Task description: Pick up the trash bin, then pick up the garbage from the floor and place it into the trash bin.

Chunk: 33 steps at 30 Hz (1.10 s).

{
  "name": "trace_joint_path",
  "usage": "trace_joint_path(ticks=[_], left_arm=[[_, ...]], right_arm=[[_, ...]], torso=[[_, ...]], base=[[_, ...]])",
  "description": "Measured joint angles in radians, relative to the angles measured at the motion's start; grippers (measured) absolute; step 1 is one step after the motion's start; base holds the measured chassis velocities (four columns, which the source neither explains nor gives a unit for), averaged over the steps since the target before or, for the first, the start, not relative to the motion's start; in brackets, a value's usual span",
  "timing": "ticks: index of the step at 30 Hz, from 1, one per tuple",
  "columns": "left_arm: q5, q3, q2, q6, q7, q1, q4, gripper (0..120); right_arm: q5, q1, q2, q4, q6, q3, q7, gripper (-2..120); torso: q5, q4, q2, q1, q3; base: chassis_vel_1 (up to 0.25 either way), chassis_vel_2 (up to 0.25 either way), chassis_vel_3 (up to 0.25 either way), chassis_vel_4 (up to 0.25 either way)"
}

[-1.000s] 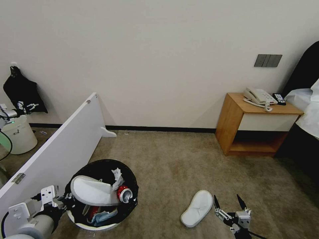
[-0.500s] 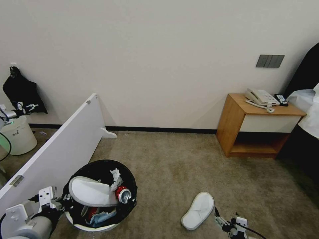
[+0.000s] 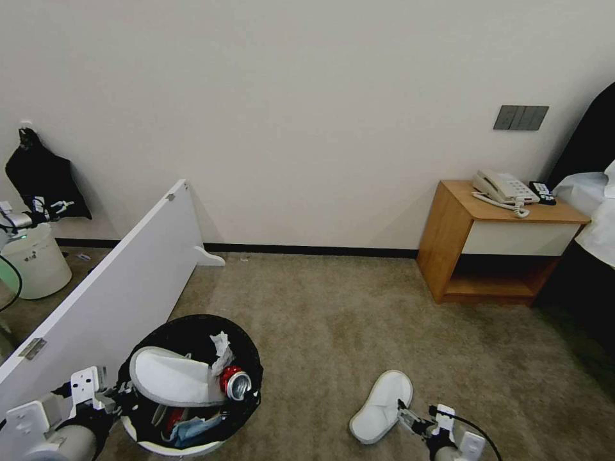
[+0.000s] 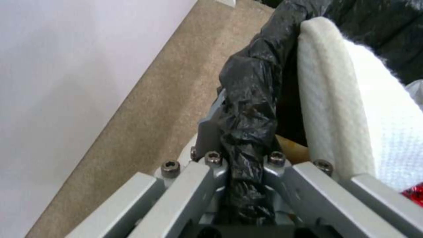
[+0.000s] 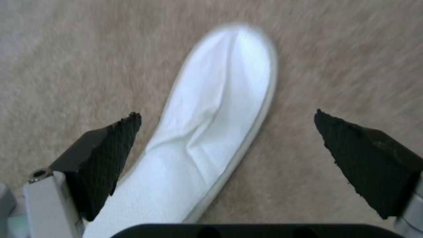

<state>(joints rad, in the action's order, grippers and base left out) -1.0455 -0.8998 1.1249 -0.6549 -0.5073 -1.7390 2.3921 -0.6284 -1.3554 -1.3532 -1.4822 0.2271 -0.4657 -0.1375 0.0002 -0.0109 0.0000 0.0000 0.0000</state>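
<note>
One slipper [image 5: 211,132] left on the carpet, probably light and floppy; the wide-spread right gripper [image 5: 227,145] straddles its middle while the left gripper [image 4: 244,165] pinches the trash bin [image 3: 192,390] by its rim.

A hotel bedroom: carpet [image 3: 333,320], wooden nightstand [image 3: 506,240] (corded phone [image 3: 503,187] on top), bed edge [image 3: 592,211].

No legible text, labels or numbers anywhere; markings on the red can [image 3: 234,383] too small to read.

The room is viewed downward from head height. The trash bin [image 3: 192,384] rim is seen close by the left wrist camera, the floor slipper [image 5: 211,132] by the right; both are shared with the head view.
</note>
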Motion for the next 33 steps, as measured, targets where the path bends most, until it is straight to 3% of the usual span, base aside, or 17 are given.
trace_joint_path(ticks=[23, 33], left_arm=[[0.013, -0.013, 0.011, 0.000, 0.001, -0.040, 0.018, 2], [0.012, -0.019, 0.012, 0.001, 0.002, -0.041, 0.021, 2]], right_arm=[[-0.055, 0.198, -0.036, 0.226, 0.019, 0.039, 0.029, 100], [-0.061, 0.254, -0.058, 0.316, 0.033, 0.023, 0.022, 64]], torso=[[-0.0002, 0.0002, 0.000, 0.000, 0.000], [-0.0003, 0.0000, 0.000, 0.000, 0.000]], base=[[0.000, 0.000, 0.000, 0.000], [0.000, 0.000, 0.000, 0.000]])
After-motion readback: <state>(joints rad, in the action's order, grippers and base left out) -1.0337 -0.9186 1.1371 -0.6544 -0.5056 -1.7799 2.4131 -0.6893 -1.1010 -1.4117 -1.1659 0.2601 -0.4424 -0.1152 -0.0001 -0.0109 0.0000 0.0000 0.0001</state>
